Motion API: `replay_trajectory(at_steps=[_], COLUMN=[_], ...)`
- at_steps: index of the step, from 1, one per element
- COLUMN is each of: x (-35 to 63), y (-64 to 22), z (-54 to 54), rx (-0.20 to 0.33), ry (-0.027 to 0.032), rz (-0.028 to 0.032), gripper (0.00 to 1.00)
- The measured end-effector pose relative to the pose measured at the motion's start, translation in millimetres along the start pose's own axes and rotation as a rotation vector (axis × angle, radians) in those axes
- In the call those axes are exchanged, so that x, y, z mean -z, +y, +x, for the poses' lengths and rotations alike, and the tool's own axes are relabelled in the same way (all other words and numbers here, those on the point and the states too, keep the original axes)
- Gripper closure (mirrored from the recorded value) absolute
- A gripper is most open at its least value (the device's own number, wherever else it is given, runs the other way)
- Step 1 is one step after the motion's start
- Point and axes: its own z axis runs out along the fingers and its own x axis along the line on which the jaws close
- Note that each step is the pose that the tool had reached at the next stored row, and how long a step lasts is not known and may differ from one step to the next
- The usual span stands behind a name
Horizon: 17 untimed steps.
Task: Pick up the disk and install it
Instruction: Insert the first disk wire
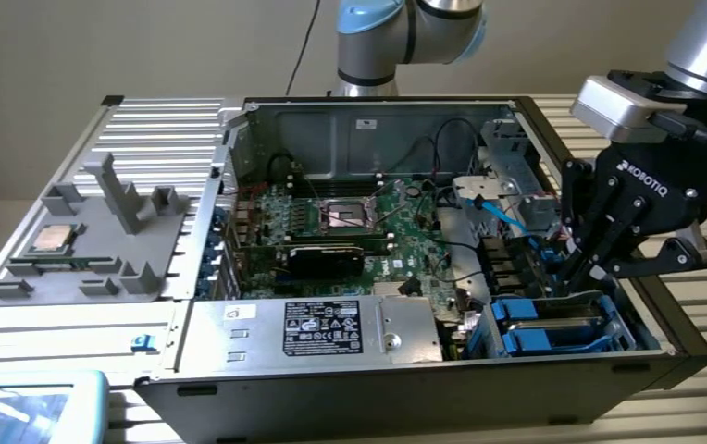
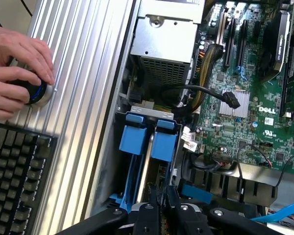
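Disk (image 2: 164,142): seated on edge in the drive bay (image 2: 116,161) at the corner of the case, directly beneath the gripper (image 2: 164,204). Jaws narrow, the black fingers (image 2: 151,213) nearly together. Nothing is seen clamped between them. Whether the tips touch the carrier cannot be told.

The carrier is bright blue moulded plastic, smooth, with two squared tabs side by side and a pale metal strip between their rails. Whether these make one carrier or two cannot be told.

The bay wall is plain grey sheet metal. Just past the tabs from the jaws sits the power supply (image 2: 166,44), one silver box with a perforated grille. One black cable (image 2: 206,89) with a flat plug arcs across near the tabs, clear of the jaws.

To one side of the jaws lies the green board (image 2: 235,147), densely populated, carrying one finned silver heatsink (image 2: 235,100). One flat blue cable (image 2: 284,211) runs close beside the gripper body on that side.

On the opposite side of the jaws, outside the case, is a ribbed silver metal table (image 2: 83,88). On it, well apart from the jaws, are one black keyboard (image 2: 14,171) and one round knob (image 2: 38,93) with a blue ring. A person's hand (image 2: 17,58) rests on the knob.
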Motion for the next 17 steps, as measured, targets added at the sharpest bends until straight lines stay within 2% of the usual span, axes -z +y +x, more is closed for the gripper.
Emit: replay_trajectory(at_steps=[2,8,11,14,17], x=[-0.1,-1.6,-2.9,-3.6,-4.4], y=[0.0,-0.2,-0.6,-1.2,-1.7], z=[-0.6,-0.9,-1.0,-1.0,-1.0], rx=[-0.004,-0.078,-0.105,-0.128,-0.148], ry=[-0.0002,-0.0124,-0.0163,-0.0105,0.0017], rz=[-0.0005,-0.0079,-0.0108,-0.0142,-0.018], gripper=[0.84,0.84,0.84,0.84,0.84])
